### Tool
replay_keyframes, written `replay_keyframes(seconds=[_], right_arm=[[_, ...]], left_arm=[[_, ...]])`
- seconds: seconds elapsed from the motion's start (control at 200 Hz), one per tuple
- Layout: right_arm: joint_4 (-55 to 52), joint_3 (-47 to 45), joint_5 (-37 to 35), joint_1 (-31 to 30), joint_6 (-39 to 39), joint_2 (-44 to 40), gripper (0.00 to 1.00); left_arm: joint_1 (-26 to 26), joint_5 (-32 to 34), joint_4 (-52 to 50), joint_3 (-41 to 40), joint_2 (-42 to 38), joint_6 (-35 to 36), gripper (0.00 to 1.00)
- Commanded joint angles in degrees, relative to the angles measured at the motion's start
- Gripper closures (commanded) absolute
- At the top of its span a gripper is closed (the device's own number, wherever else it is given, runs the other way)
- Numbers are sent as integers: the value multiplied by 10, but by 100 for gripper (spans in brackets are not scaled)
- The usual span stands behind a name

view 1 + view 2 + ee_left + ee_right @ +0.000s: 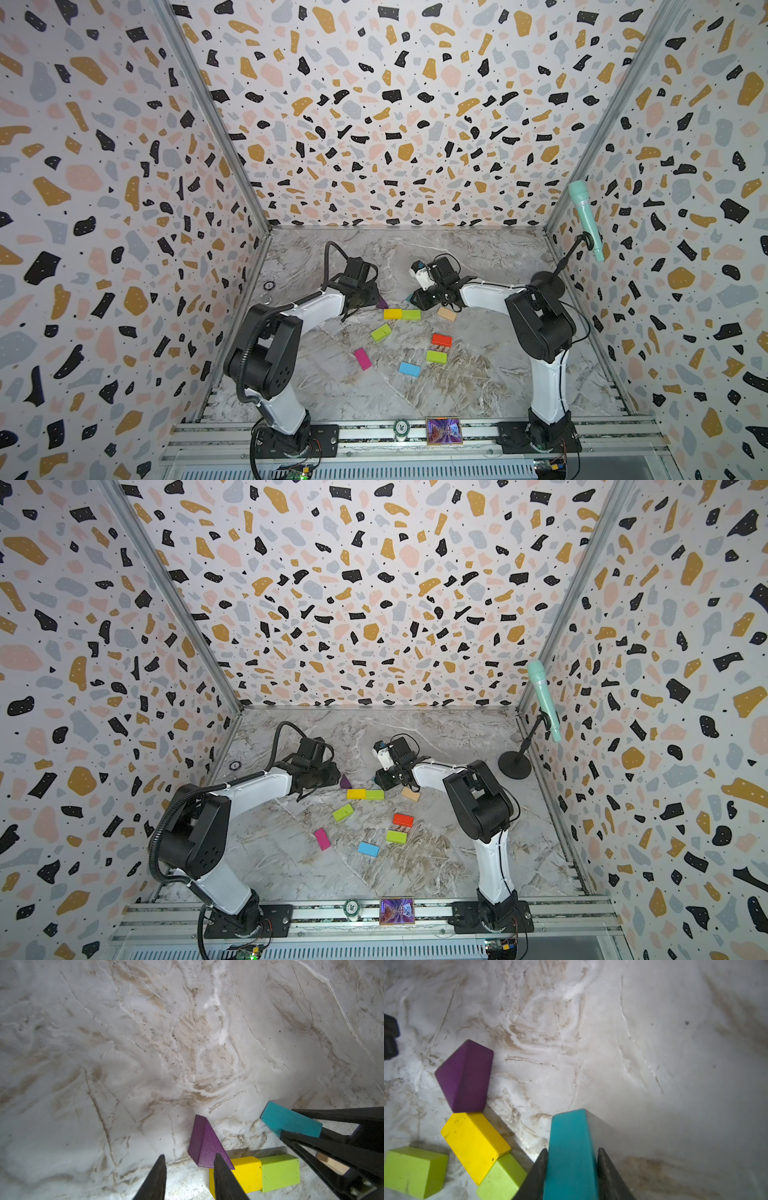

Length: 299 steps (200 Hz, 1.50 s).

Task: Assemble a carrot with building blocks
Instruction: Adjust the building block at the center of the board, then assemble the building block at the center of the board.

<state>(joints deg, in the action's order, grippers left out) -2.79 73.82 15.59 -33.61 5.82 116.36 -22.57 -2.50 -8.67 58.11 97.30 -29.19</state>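
- Looking down in both top views, you are seeing the carrot (pixel 402 314) only beginning mid-table. A yellow brick (pixel 392 313) and a green brick (pixel 411 314) are lying end to end as its top row, and six loose bricks (pixel 441 340) are lying nearby for the lower rows.
- Looking through the left wrist, your left claw (pixel 189 1156) is standing apart and empty, just beside the purple wedge (pixel 205 1145). That wedge is touching the yellow brick and serving as one leaf.
- Looking through the right wrist, your right claw (pixel 572 1149) is clamping the teal wedge (pixel 569 1132) by its flat sides. It is holding the wedge near the green brick but apart from it, probably for placing as the second leaf.
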Motion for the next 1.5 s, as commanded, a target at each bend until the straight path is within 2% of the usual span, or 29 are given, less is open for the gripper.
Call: replay_keyframes(seconds=[0.0,0.035,0.09,0.22,0.285,0.436,0.541,0.671,0.811,0.937,1.087,1.227,1.322,1.492], right_arm=[[-4,14,20,2,7,6,77],[4,12,43,9,12,5,82],[25,2,97,29,28,4,83],[106,-23,318,96,87,19,85],[150,-31,393,125,122,37,87],[222,-31,521,172,196,90,89],[178,7,579,179,192,130,89],[65,63,575,179,136,164,86],[-34,119,575,179,110,200,84],[-129,163,529,180,84,231,82],[-168,179,474,183,104,244,80],[-187,181,429,184,125,247,58],[-187,176,386,187,148,237,51],[-188,175,307,196,174,200,46]], left_arm=[[2,-1,8,-5,-8,1,61],[2,-1,6,-5,-9,2,61],[2,0,6,-5,-8,2,61],[2,0,4,-4,-6,3,61],[1,-1,2,-1,-3,3,61],[2,-1,-8,8,4,5,61],[1,4,-14,14,4,8,61],[1,7,-16,16,4,7,61],[1,7,-15,14,3,6,61],[1,3,-11,11,3,5,61],[2,0,-8,7,-4,6,61],[2,-6,1,-1,-13,6,61],[2,-11,7,-7,-20,5,61],[2,-20,15,-11,-24,6,61]])
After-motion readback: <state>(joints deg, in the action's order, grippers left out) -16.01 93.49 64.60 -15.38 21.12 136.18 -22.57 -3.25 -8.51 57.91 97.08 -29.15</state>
